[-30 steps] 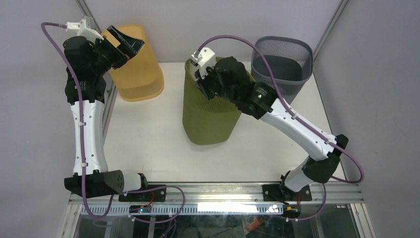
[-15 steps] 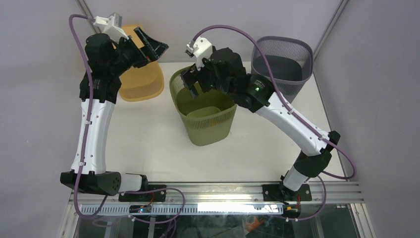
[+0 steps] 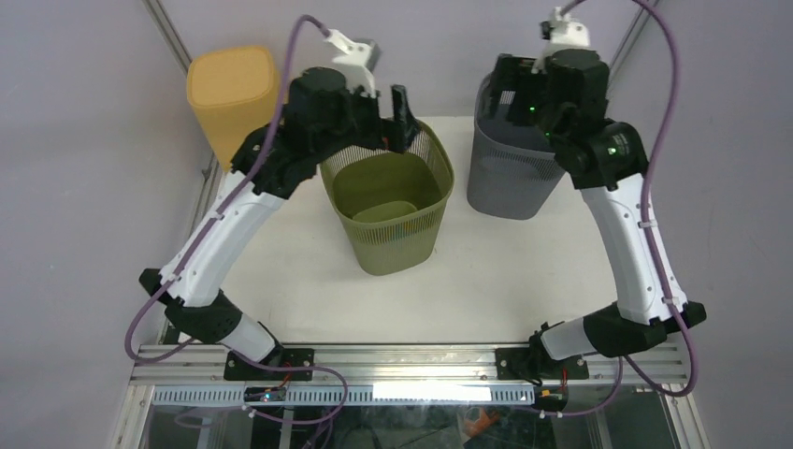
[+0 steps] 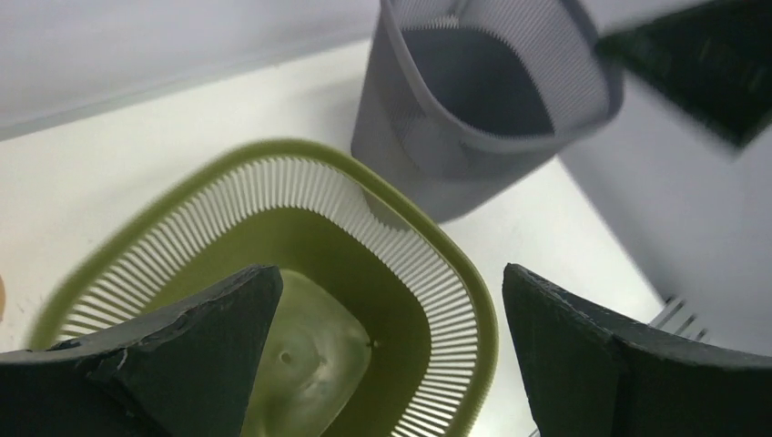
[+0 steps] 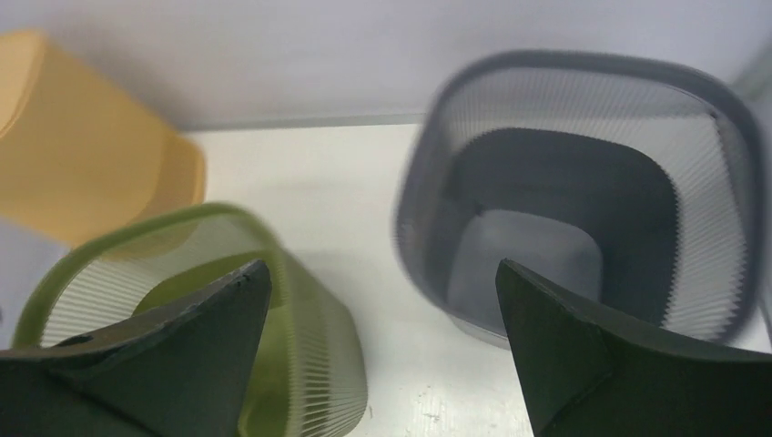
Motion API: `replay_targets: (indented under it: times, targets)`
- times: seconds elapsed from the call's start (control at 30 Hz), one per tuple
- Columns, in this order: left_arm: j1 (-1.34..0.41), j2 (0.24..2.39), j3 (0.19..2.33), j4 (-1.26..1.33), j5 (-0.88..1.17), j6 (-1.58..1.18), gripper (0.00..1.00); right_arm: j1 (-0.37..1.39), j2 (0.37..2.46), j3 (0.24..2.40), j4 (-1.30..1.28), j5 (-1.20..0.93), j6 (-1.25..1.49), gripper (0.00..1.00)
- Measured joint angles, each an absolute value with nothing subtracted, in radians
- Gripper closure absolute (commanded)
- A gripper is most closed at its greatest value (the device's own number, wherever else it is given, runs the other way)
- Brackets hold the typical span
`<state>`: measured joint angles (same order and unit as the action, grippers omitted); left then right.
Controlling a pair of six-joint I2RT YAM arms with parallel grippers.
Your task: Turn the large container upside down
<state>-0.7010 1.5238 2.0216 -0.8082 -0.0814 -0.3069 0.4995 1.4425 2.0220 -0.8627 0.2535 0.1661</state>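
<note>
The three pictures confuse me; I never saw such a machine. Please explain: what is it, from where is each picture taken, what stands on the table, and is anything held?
These are two robot arms bolted at the table's near edge. The wide picture looks down from above; the others come from a camera on each wrist. On the table stand a green basket and a grey basket, open upward, and a yellow basket, base up. The left end effector hovers over the green one, the right end effector near the grey one. Both are open, holding nothing.
</note>
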Motion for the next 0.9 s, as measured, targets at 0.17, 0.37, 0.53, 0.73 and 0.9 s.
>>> replay_targets:
  times: [0.17, 0.37, 0.53, 0.73, 0.9]
  targets:
    - [-0.925, 1.645, 2.063, -0.915, -0.273, -0.234, 0.01, 0.331, 1.366, 1.951, -0.888, 0.223, 0.282, 0.02]
    - [-1.016, 1.698, 2.017, -1.017, -0.313, -0.166, 0.07, 0.289, 1.331, 1.917, -0.888, 0.180, 0.326, 0.02]
    - [-1.015, 1.639, 1.928, -1.046, -0.308, -0.125, 0.36, 0.272, 1.321, 1.900, -0.879, 0.157, 0.336, 0.02]
    - [-1.015, 1.575, 1.898, -1.097, -0.305, -0.104, 0.48, 0.270, 1.320, 1.883, -0.867, 0.130, 0.343, 0.02]
    - [-1.013, 1.563, 1.886, -1.142, -0.260, -0.091, 0.19, 0.267, 1.320, 1.877, -0.863, 0.114, 0.343, 0.02]
